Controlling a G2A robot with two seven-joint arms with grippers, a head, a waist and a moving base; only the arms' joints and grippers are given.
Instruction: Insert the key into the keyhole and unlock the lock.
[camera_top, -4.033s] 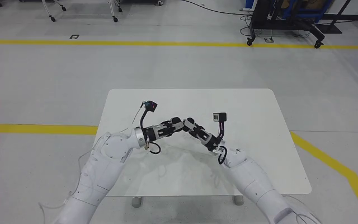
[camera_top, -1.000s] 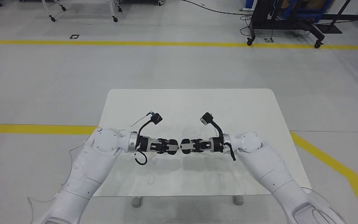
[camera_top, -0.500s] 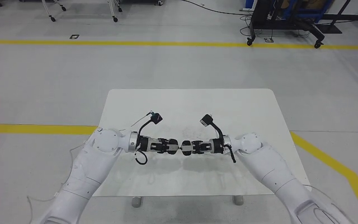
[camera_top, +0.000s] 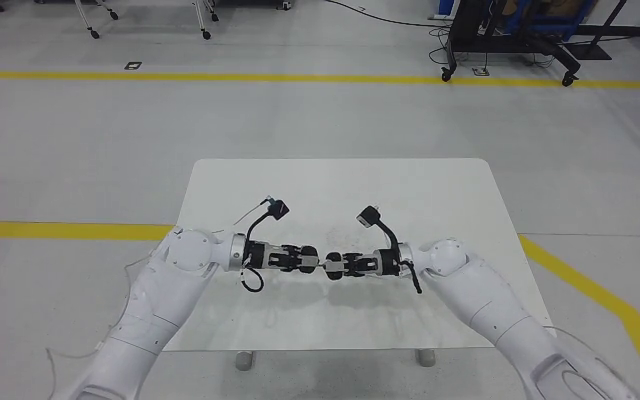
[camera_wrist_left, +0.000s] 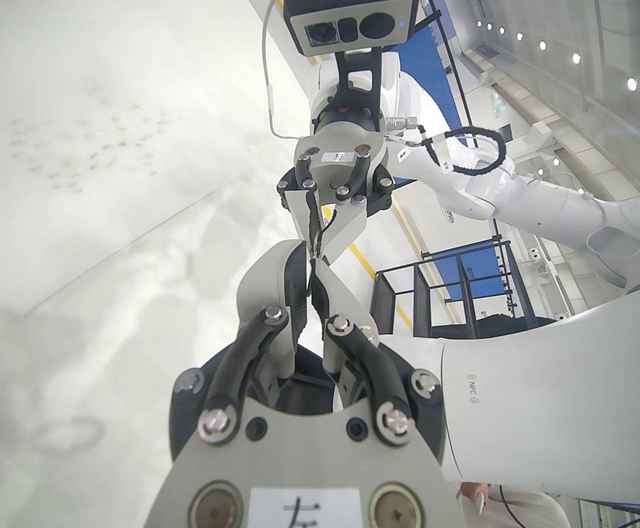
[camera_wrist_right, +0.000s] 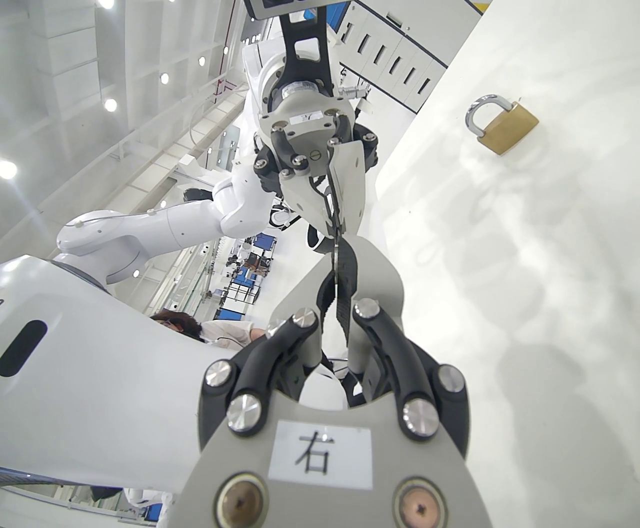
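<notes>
Left wrist view, closest first: the left gripper (camera_wrist_left: 310, 262) has its two fingers pressed together, black ridged pads face to face, with a thin dark sliver pinched between them and seen edge-on. That sliver looks to be the key (camera_wrist_left: 313, 252). It runs straight on into the right gripper (camera_wrist_left: 317, 237) just beyond, whose fingers are likewise squeezed together on it. Both pincers are therefore clamped on the one key, tip meeting tip.

From the top view, the two arms come in from the left and the right and meet nose to nose above the near middle of the white table (camera_top: 440, 190). The wrists are in one line and the grippers are held off the surface.

Farther off, the right wrist view shows the padlock (camera_wrist_right: 502, 125) lying flat on the table, well apart from both grippers. It has a brass body and a silver shackle, and both shackle ends seem to be seated in the body, as far as can be judged. Its keyhole is too small to make out.
</notes>
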